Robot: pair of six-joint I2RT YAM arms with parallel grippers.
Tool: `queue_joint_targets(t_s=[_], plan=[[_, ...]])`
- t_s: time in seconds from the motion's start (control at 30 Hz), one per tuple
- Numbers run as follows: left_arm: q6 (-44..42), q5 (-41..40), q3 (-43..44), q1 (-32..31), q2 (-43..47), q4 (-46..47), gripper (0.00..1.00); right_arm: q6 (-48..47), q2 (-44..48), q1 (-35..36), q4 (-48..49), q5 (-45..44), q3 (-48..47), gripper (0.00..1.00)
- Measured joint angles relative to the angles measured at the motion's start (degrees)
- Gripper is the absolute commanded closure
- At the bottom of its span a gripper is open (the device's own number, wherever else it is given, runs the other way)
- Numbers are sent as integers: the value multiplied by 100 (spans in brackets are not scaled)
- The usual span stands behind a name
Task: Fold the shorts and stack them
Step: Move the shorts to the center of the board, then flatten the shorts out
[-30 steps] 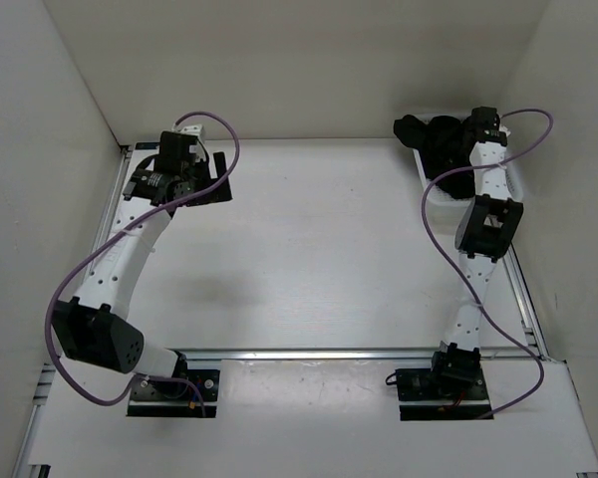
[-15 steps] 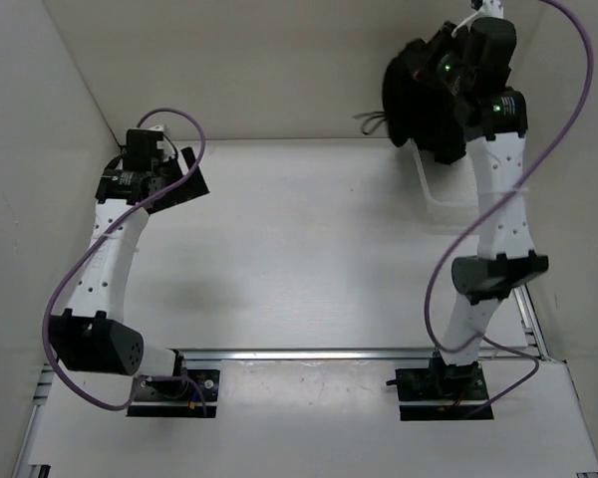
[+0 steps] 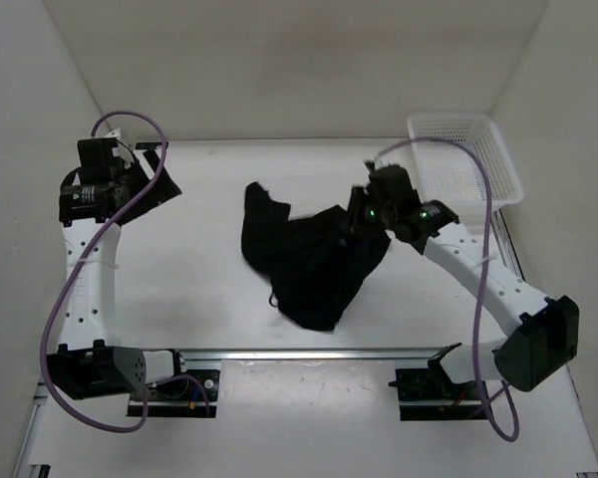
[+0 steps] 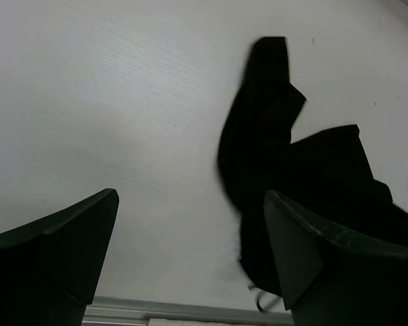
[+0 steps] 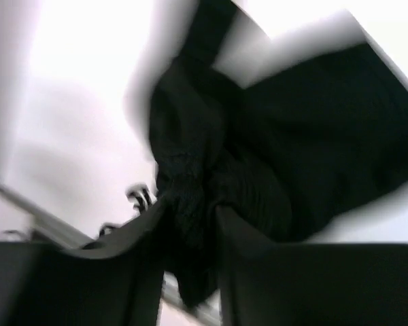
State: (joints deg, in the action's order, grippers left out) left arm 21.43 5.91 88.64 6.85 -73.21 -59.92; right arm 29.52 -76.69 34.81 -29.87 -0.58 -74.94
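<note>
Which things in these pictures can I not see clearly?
Right wrist view: motion blur hides whether the right gripper grips the shorts.
Left wrist view: a finger covers the shorts' near part, and the right edge cuts them off.
Top view: the shorts are crumpled, so their waistband cannot be found.

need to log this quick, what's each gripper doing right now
left gripper: open, holding nothing.
right gripper: opening around the black soft fabric shorts, cloth bunched between its fingers.
</note>
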Motion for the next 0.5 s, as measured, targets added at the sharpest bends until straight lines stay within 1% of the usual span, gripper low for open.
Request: queue_joint_targets(t_s=[0.03, 0.07, 0.1, 0.17, 0.2, 0.23, 0.27, 0.3, 0.33, 0.37, 0.5], plan=[[-7, 83, -96, -37, 2, 0, 0, 177, 15, -210, -177, -101, 636, 59], [-17, 129, -190, -81, 0, 7, 0, 275, 42, -433, -306, -168, 1043, 59], [-33, 203, -299, -151, -9, 7, 3, 391, 101, -734, -494, -212, 1436, 58], [-50, 345, -544, -317, -37, 81, 7, 527, 323, -1165, -811, -361, 1742, 58], [-57, 404, -680, -409, -52, 133, 9, 557, 479, -1235, -914, -444, 1749, 54], [-52, 468, -837, -525, -76, 203, 10, 579, 664, -1209, -916, -490, 1727, 51], [-39, 520, -968, -629, -118, 251, 10, 592, 841, -1078, -925, -535, 1652, 41], [-20, 557, -1097, -748, -162, 315, 10, 612, 968, -914, -927, -551, 1541, 38], [31, 581, -1211, -863, -238, 380, 7, 608, 1016, -730, -907, -549, 1419, 34], [74, 579, -1294, -970, -339, 433, 0, 619, 1021, -562, -861, -542, 1320, 31], [367, 463, -1379, -1419, -1080, 636, 0, 691, 743, 90, -765, -527, 1272, 29]])
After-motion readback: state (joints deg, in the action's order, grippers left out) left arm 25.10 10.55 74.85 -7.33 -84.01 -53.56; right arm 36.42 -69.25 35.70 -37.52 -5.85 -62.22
